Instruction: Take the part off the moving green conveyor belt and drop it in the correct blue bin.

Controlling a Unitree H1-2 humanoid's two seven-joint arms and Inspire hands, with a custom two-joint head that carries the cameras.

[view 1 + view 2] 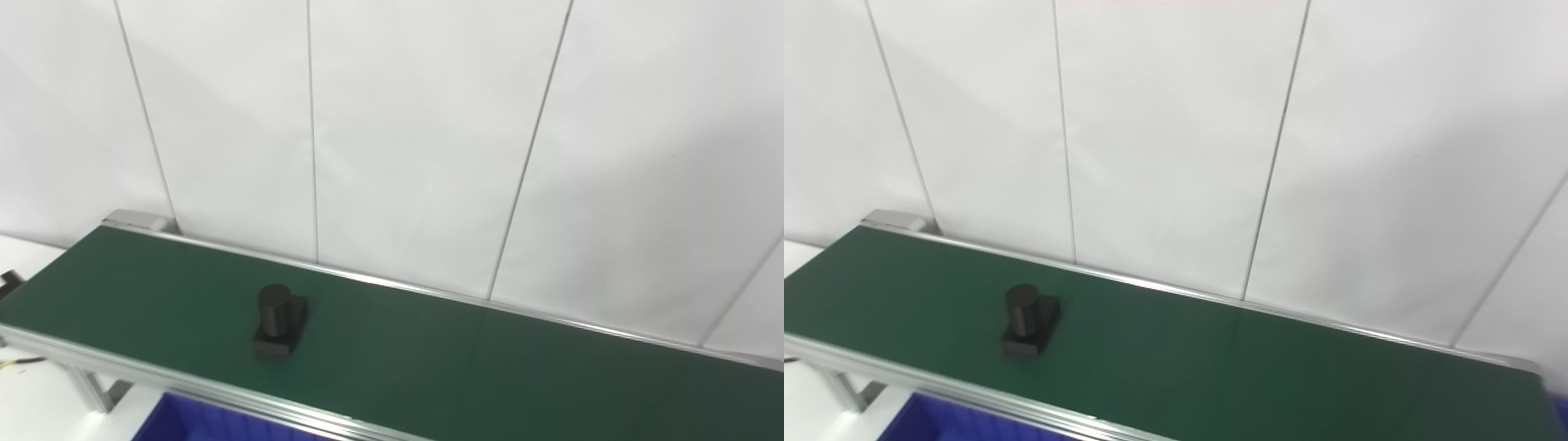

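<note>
1. Both cameras sit high up and look down and forward at a long green conveyor belt (429, 361) with silver metal rails, which runs from the middle left of the frame to the lower right.
2. Both face a plain white panel wall (1164, 135) that fills the top half.
3. The right eye view sits a little to the right, so everything lands further left in it.
4. Both show the small black block with a round peg (279, 321) and a blue plastic bin (196, 422) at the bottom edge.
</note>
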